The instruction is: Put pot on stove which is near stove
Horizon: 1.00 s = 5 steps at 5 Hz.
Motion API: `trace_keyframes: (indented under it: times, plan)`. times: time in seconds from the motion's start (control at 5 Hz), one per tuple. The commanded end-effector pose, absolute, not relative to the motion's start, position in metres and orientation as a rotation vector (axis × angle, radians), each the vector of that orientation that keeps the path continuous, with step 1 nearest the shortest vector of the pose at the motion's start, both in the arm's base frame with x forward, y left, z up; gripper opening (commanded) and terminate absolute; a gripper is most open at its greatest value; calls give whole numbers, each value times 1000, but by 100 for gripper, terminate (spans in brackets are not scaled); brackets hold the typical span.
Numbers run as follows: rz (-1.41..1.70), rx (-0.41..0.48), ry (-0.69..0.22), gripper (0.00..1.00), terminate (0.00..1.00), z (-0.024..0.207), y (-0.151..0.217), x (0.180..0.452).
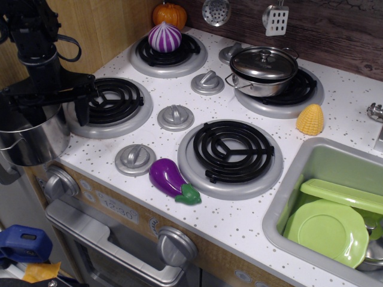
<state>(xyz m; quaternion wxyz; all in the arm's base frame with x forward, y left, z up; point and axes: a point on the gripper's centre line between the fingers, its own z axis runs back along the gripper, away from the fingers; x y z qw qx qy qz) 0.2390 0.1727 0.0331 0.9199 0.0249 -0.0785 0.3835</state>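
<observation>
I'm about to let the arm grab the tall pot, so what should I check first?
1. Gripper open: ok.
2. Fingers straddle the rim of the pot: cannot tell; the right finger looks outside it.
3. Pot upright: ok.
4. Pot off the stove, at its left edge: ok, not yet moved.
5. Near-left burner free: ok.
6. Eggplant away from that burner: ok.

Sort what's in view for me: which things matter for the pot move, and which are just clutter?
In play: tall shiny steel pot at left edge; white speckled cooktop; black pincer above the pot.

Lying about: purple plastic eggplant; yellow toy corn; purple-striped onion; orange pumpkin; lidded shallow steel pot; green plates in sink.
</observation>
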Motion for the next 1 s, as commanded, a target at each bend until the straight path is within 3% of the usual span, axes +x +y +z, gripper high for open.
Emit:
trace_keyframes:
  times: [0.0,0.2,0.8]
  plan:
    - [807,64,-210,0,0,39,179,240]
    - [802,67,-224,0,0,40,177,239]
    - [792,108,-321,0,0,87,145,243]
